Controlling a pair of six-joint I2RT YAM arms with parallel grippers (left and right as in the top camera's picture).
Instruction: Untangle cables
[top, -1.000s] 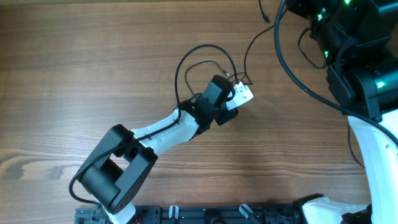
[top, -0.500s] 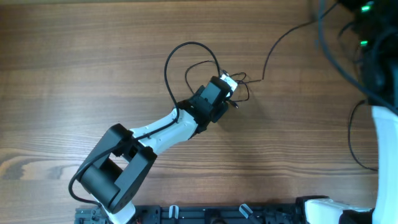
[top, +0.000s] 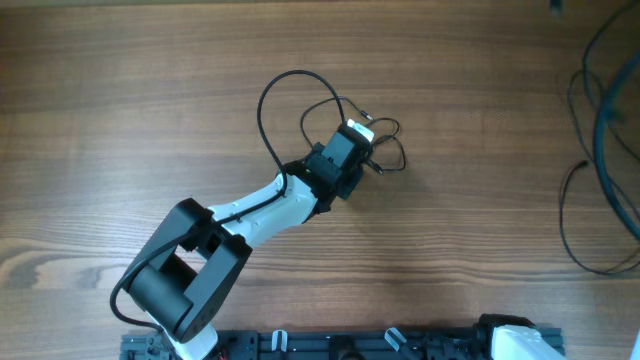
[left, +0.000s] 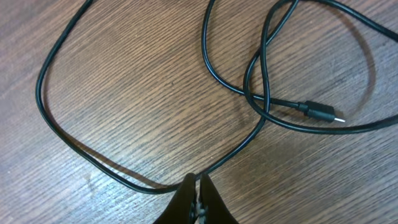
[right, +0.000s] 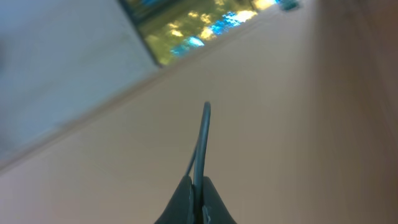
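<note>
The cables (top: 300, 100) are thin black wires lying in loose loops on the wooden table, with a small plug (top: 378, 168) at the right of the bunch. My left gripper (top: 362, 137) is at the loops. In the left wrist view it (left: 198, 185) is shut on one cable strand (left: 124, 177), with crossed loops and a plug (left: 320, 112) beyond it. My right gripper (right: 199, 183) is out of the overhead view. In the blurred right wrist view it is shut on a thin dark cable (right: 204, 134) that sticks up from the jaws, high above the table.
Blurred dark cables (top: 605, 150) hang along the right edge of the overhead view. A white part of the right arm's base (top: 510, 338) shows at the bottom right. The left arm (top: 250, 220) lies diagonally from the bottom left.
The right arm has risen up and to the right, out of the overhead view, and the long cable leading to it is gone from the bunch. The left gripper shifted slightly left.
</note>
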